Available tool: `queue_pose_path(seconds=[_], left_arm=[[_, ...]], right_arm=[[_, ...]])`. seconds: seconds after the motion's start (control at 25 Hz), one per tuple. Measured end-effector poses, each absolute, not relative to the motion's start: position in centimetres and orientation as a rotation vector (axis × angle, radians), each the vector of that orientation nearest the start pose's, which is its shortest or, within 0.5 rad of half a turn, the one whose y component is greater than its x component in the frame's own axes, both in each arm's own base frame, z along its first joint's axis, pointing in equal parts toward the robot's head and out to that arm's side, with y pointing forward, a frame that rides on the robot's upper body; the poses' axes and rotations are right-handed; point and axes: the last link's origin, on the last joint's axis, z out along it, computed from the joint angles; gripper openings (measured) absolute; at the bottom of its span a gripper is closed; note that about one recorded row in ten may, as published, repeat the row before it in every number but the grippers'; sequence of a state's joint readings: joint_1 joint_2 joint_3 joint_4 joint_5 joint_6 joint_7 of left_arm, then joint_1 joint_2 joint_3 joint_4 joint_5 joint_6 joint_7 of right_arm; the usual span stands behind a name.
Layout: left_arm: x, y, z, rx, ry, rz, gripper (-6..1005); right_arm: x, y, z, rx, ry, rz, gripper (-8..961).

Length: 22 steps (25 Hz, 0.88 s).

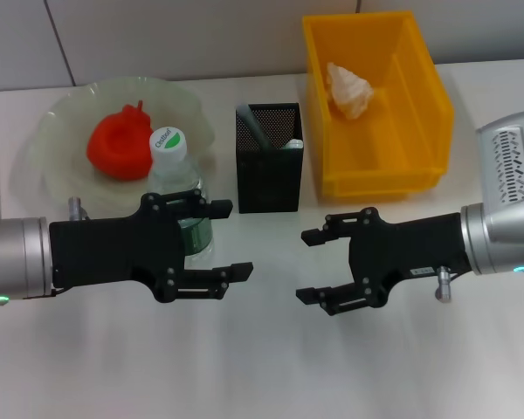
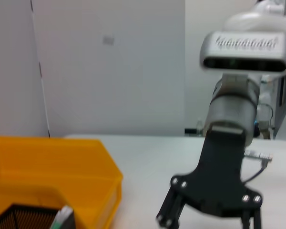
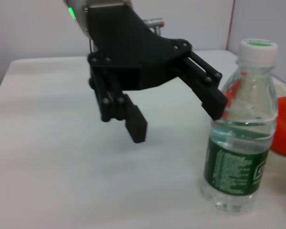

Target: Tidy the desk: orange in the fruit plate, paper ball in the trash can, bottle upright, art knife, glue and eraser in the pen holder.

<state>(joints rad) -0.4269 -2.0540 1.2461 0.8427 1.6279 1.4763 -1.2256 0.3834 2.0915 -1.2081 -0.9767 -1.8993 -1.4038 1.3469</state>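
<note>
White tabletop [image 1: 262, 375] carries everything. At the far left sits a pale translucent plate [image 1: 65, 122], and the orange-red fruit [image 1: 118, 144] rests in it. Just on the near right side of the plate stands a clear water bottle [image 1: 176, 179], upright, with a white cap and green label. Right of the bottle is a black mesh pen holder [image 1: 268, 161] with a few items standing inside; they are too dark to tell apart. Farther right, touching or nearly touching the holder, is a yellow bin [image 1: 375, 105] with a crumpled paper ball [image 1: 349, 87] lying in its far part.

Nearer than the bottle, the left gripper [image 1: 231, 240] hovers above the table with its fingers spread wide and nothing between them; the far finger overlaps the bottle in the head view, while the right wrist view shows it beside the bottle's shoulder, and I cannot tell whether it touches. Facing it from the right, the right gripper [image 1: 313, 266] also hangs above the table, fingers parted and empty, near the holder's front.
</note>
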Motion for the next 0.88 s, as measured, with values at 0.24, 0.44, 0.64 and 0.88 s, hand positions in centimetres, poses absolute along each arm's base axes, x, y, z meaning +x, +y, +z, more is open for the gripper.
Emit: queue_pose_path(seconds=[0.24, 0.44, 0.64, 0.88], left_arm=[[-21.9, 31.7, -2.5, -2.909, -0.137, -0.639, 799], [-22.1, 31.4, -2.3, -2.915, -0.161, -0.639, 799], [-22.1, 31.2, -2.2, -2.926, -0.172, -0.648, 799], [-22.1, 31.1, -2.0, -2.937, -0.167, -0.660, 799]], right_arm=[[23.0, 31.1, -2.0, -2.906, 0.138, 0.364, 767], [22.6, 31.0, -1.1, -2.895, 0.118, 0.361, 767], [22.5, 31.0, -0.8, -2.894, 0.109, 0.350, 767], [22.4, 31.1, -0.9, -2.894, 0.107, 0.347, 766]])
